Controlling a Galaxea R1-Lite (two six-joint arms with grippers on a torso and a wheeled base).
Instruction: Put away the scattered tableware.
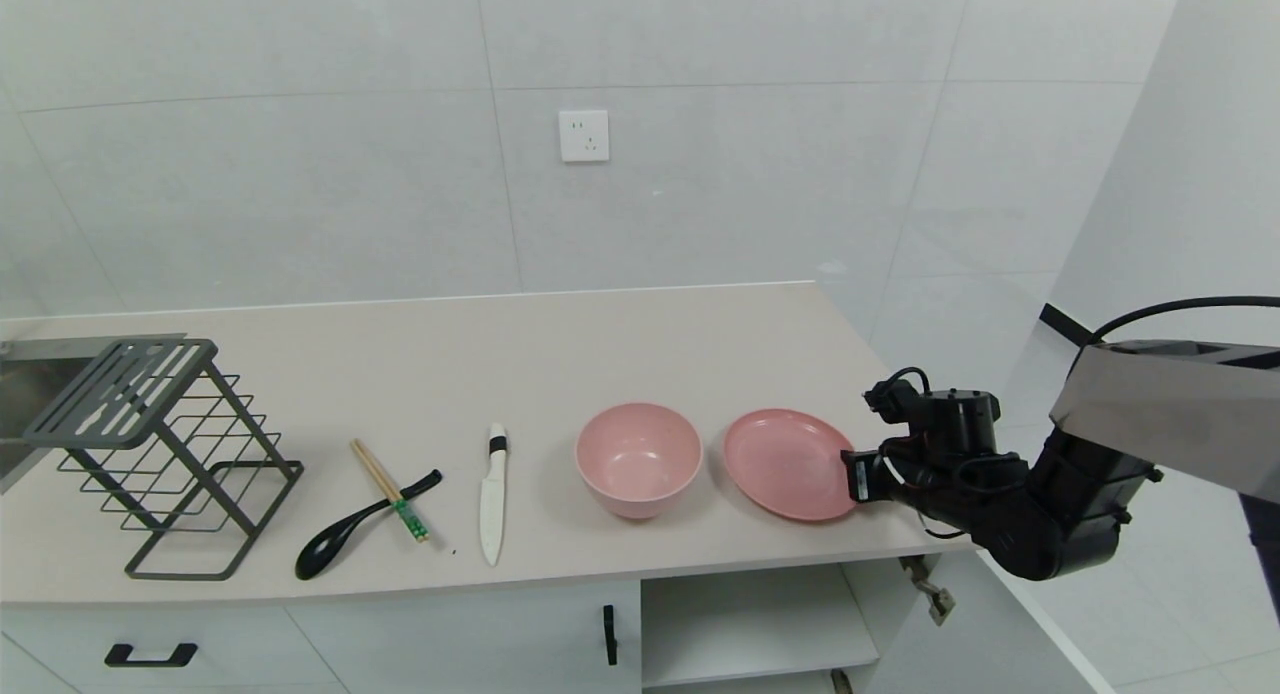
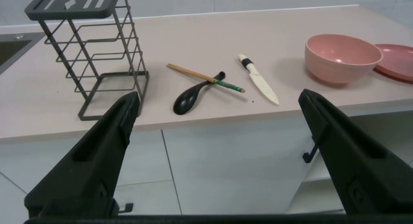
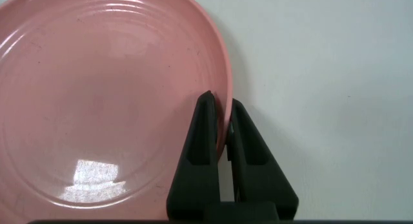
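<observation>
Rim of pink plate (image 1: 785,462) is clamped thinly between right gripper (image 3: 221,111) fingers; slip is risked on lifting. Left gripper (image 2: 219,98) fingers are spread wide, empty.

Hidden and cropped parts.
The right gripper (image 3: 221,111) is covering a stretch of the rim of the pink plate (image 3: 110,101); picture edges are cropping that plate in both wrist views and the rack (image 2: 77,3) in the left one.

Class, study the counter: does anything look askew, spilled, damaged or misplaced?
Nothing spilled or broken. The wooden chopsticks lie crossed over the black spoon, and the white cupboard door below the round pink plate stands open.
</observation>
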